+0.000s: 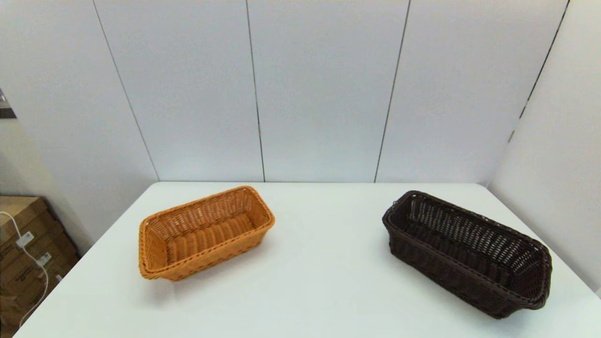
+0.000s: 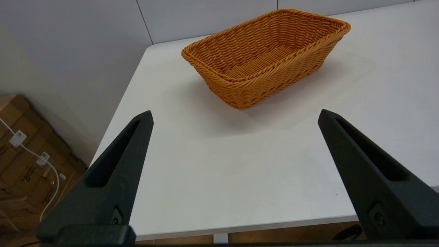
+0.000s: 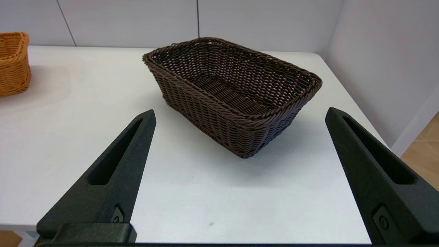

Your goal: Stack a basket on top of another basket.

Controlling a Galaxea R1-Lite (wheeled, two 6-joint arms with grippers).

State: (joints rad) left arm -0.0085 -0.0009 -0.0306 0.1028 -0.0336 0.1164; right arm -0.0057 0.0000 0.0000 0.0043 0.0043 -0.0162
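The dark brown basket [image 1: 469,253] rests on the right side of the white table [image 1: 319,263], also filling the right wrist view as the dark brown basket [image 3: 233,92]. The orange basket [image 1: 204,232] sits apart on the left side, upright and empty, and shows as the orange basket [image 2: 267,55] in the left wrist view. My left gripper [image 2: 235,116] hangs open near the table's front edge, short of the orange basket. My right gripper [image 3: 240,115] is open too, just short of the dark basket's near corner. Neither arm appears in the head view.
Grey wall panels [image 1: 300,94] close the back and right of the table. Cardboard boxes [image 1: 28,253] with a white cable stand on the floor past the left edge. One end of the orange basket [image 3: 12,63] shows in the right wrist view.
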